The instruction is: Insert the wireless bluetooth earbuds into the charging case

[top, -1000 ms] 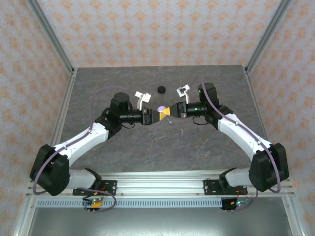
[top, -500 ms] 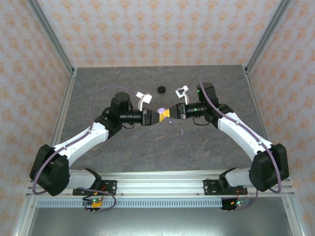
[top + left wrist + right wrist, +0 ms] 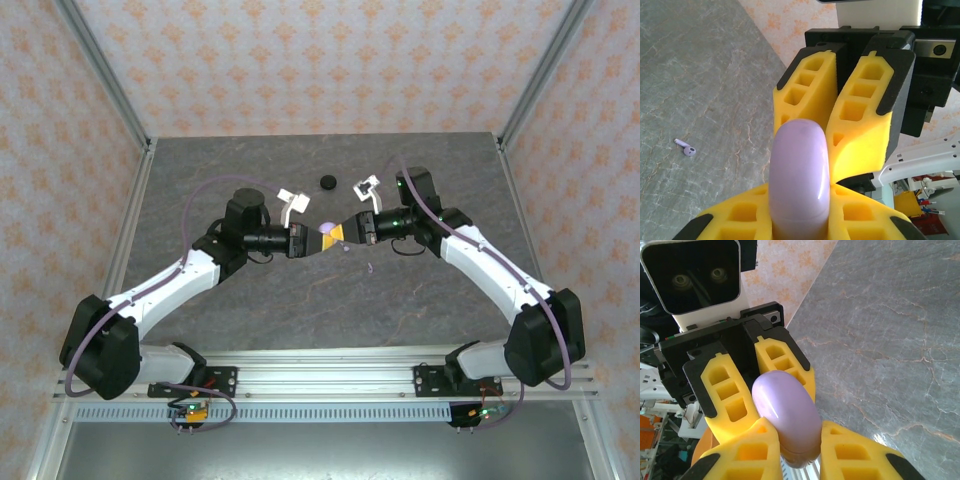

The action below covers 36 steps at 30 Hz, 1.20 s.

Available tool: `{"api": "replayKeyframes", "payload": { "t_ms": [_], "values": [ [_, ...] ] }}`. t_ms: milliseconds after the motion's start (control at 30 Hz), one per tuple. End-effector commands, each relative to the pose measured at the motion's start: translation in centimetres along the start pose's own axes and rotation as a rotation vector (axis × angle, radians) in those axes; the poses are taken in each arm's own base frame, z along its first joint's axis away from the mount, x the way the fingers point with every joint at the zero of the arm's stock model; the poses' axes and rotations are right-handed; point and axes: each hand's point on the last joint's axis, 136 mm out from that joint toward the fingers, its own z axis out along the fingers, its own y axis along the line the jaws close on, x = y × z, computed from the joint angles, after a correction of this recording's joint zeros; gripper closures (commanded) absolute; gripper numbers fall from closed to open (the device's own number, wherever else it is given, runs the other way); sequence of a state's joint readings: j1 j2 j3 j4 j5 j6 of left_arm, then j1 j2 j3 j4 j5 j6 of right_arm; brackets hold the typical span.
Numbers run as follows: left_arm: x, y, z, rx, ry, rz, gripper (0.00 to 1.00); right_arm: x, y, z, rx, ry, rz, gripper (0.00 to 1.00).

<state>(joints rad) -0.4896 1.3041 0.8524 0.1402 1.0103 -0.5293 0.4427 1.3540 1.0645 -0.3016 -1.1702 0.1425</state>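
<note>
- While both tools hold the pale lavender pebble-shaped plastic charging case (image 3: 800, 170) in the air over the middle of the grey marbled bench (image 3: 250, 300), you have a two-sided grip to manage.
- Left tool (image 3: 800, 224): closed right down on one end of the case, yellow fingers (image 3: 865, 222) tight on both sides.
- Right tool (image 3: 790, 455): pinched on the opposite end, narrow gap, nothing else in it.
- The case lid looks closed with its seam visible, so nothing can go in yet.
- Two small lavender short-stemmed earbuds lie loose on the bench, well apart from the case.
- Risk: the shell is smooth and rounded. Pull or twist it to pop the lid and it could squirt out of the fingers and drop.
- Risk: a dropped case could knock the loose earbuds away, making your pick harder.
- Risk: if both tools clamp across the seam, you'll likely fight your own grip and the lid won't open.
</note>
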Motion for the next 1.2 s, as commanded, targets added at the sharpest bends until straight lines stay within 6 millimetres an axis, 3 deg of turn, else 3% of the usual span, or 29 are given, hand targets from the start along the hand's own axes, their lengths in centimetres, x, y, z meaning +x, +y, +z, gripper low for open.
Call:
{"api": "replayKeyframes", "payload": {
  "t_ms": [0, 167, 500, 867, 1167],
  "values": [
    [-1.5, -0.5, -0.2, -0.026, -0.046, 0.058, 0.86, 0.4, 1.9, 0.2, -0.034, 0.033, -0.045, 0.76],
    [-1.3, 0.2, -0.3, -0.068, -0.042, 0.056, 0.89, -0.3, 1.4, -0.7, 0.025, -0.027, -0.046, 0.62],
    [-0.7, 1.4, 0.0, -0.104, -0.022, 0.035, 0.90, -1.8, 0.8, -2.5, 0.054, -0.129, -0.024, 0.61],
    [-1.0, -2.1, -0.3, 0.030, -0.019, 0.102, 0.90, -1.2, 1.5, -2.1, -0.006, -0.071, -0.041, 0.57],
    [-0.6, -3.6, 0.1, 0.076, 0.009, 0.134, 0.90, -0.8, 2.2, -1.8, -0.031, -0.037, -0.057, 0.57]
  ]
}}
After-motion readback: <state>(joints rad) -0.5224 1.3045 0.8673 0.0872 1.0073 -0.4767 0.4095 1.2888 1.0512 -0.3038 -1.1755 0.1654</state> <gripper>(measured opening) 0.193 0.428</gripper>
